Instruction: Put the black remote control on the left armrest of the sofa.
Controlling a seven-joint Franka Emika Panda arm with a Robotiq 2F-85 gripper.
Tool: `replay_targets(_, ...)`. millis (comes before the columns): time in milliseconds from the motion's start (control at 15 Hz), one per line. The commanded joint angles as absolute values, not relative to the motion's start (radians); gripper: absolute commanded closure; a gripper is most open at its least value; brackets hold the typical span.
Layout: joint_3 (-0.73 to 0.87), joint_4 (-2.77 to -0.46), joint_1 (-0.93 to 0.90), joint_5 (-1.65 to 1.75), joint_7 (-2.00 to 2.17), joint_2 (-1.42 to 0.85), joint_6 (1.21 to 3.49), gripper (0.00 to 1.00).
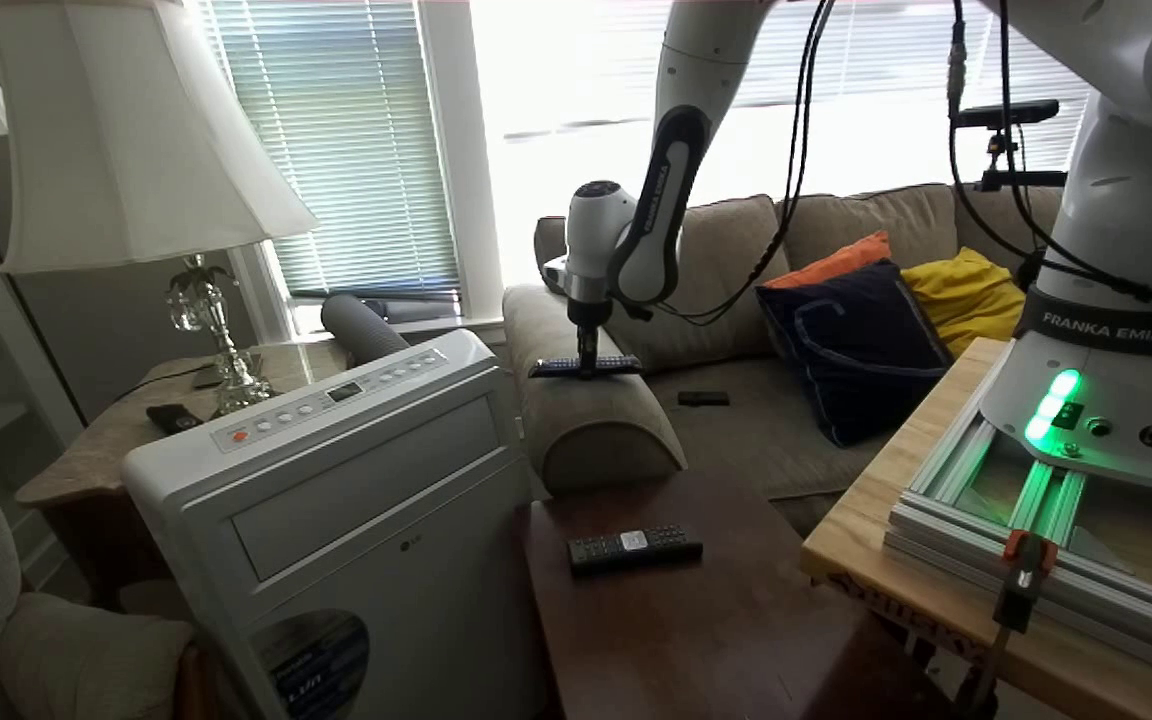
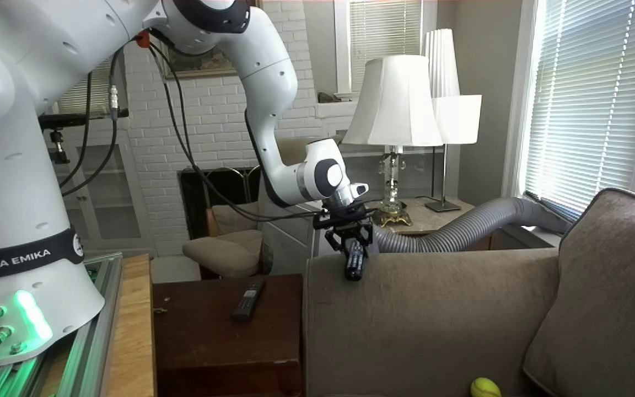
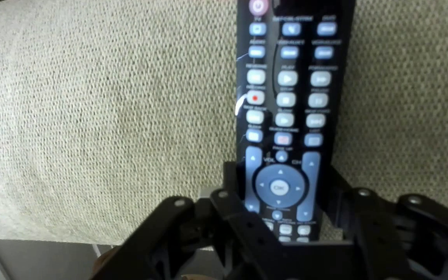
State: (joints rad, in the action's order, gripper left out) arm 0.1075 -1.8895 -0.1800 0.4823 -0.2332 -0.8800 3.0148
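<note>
The black remote control (image 1: 618, 364), with blue and white buttons, is between my gripper's fingers (image 1: 587, 362). It lies crosswise at the top of the left armrest (image 1: 601, 430), a broad grey-brown roll arm of the sofa (image 1: 721, 290). In the wrist view the fingers (image 3: 282, 190) touch both long sides of the remote (image 3: 286, 116), with armrest fabric (image 3: 130, 116) below it. The remote (image 2: 355, 262) and armrest (image 2: 433, 298) also show in an exterior view. I cannot tell whether the remote touches the fabric along its whole length.
Another black remote with pale marks (image 1: 636, 548) lies on the dark brown table (image 1: 676, 640). A small black oblong (image 1: 703, 398) lies on the sofa seat. A white appliance (image 1: 366, 480) stands beside the armrest. Cushions (image 1: 856, 350) and a tennis ball (image 2: 484, 387) are on the sofa.
</note>
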Motion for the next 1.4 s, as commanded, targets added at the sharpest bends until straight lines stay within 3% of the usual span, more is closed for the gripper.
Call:
replay_targets(0,0.078,-1.851,-0.155,0.449,-0.260,-0.901,2.987,0.73)
replay_targets(67,0.076,-1.849,-0.153,0.449,-0.260,-0.901,2.984,0.66)
replay_targets(133,0.073,-1.847,-0.151,0.448,-0.259,-0.902,2.982,0.73)
replay_targets(200,0.073,-1.844,-0.150,0.448,-0.259,-0.903,2.980,0.60)
replay_targets(267,0.073,-1.843,-0.150,0.449,-0.258,-0.903,2.979,0.23)
replay_targets(400,0.071,-1.841,-0.148,0.448,-0.258,-0.904,2.977,0.16)
replay_targets(533,0.069,-1.838,-0.147,0.448,-0.258,-0.904,2.970,0.02)
replay_targets(1333,0.028,-1.913,-0.124,0.397,-0.250,-0.722,2.793,0.00)
